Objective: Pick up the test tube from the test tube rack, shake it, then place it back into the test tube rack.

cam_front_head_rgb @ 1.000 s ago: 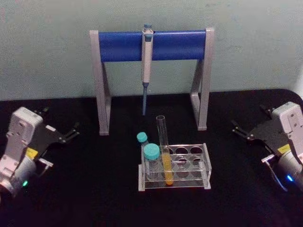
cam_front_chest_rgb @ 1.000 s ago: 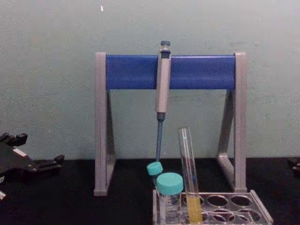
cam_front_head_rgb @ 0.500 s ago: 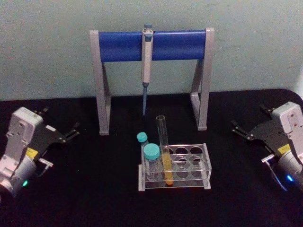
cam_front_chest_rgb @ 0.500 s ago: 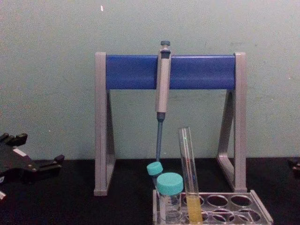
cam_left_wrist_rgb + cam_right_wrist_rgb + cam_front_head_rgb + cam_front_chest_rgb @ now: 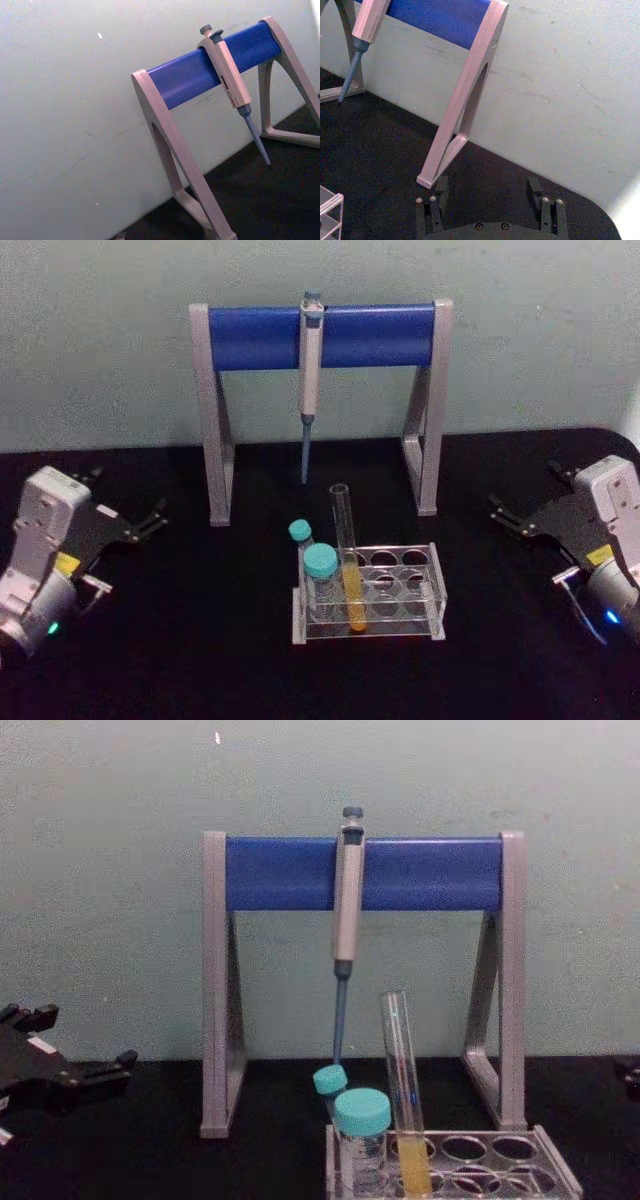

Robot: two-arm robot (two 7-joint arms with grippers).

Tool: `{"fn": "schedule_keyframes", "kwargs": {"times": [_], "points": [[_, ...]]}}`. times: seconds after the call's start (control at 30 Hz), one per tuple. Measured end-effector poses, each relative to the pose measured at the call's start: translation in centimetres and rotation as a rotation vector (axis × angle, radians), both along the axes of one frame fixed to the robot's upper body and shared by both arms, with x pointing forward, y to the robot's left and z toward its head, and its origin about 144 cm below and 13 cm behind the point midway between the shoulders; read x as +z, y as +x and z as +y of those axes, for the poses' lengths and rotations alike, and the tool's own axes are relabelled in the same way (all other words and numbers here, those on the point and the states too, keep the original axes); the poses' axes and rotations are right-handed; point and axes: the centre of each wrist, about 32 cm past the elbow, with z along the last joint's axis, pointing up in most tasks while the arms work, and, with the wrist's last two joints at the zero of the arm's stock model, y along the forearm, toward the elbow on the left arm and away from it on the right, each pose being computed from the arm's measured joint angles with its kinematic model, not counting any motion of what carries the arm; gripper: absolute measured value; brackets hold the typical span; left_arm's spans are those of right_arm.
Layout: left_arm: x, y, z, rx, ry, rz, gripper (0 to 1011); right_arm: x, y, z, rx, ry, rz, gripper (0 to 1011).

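Head view: test tube [image 5: 346, 540] stands in the test tube rack [image 5: 437, 592] at lower centre, in a hole near the rack's left end. It leans slightly, with yellow-orange liquid in its lower part. Two teal-capped vials [image 5: 320, 562] sit just left of it. Left gripper [image 5: 126, 495] rests at the left edge and right gripper [image 5: 527, 492] at the right edge, both well apart from the rack, prongs spread, holding nothing.

Left wrist view: pipette stand [image 5: 170, 145] with the pipette [image 5: 232, 82] hanging from its blue bar. Neither the tube nor the rack is here.

Right wrist view: right gripper's two fingers [image 5: 432, 206] stand wide apart over bare black table. A rack corner [image 5: 329, 212] shows at the lower left edge.

Chest view: tube's open mouth rises well above the rack rim [image 5: 548, 1160] at bottom centre. Left gripper sits at the lower left, spread.

Judgement: pick not begun. Approach is best from the frame's right, where the holes are empty. Pinch the bare glass above the liquid, then lift along the tube's lean so it clears the hole and vial caps. Uncapped, so shake gently.
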Motion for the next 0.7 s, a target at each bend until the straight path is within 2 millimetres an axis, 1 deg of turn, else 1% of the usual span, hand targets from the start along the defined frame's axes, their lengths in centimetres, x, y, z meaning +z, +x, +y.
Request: {"fn": "schedule_keyframes", "kwargs": {"times": [0.43,0.67,0.7], "points": [[0.0,0.0,0.0,0.000,0.000,0.000,1001,0.2,-0.3,-0.1,0.005,0.002,0.003,1000],[0.0,0.0,0.0,0.000,0.000,0.000,1001,0.9,-2.0,-0.7,0.054,0.017,0.032,1000],[0.0,0.0,0.0,0.000,0.000,0.000,1002,1.1,-2.5,-0.8,0.070,0.026,0.043,1000]]}}
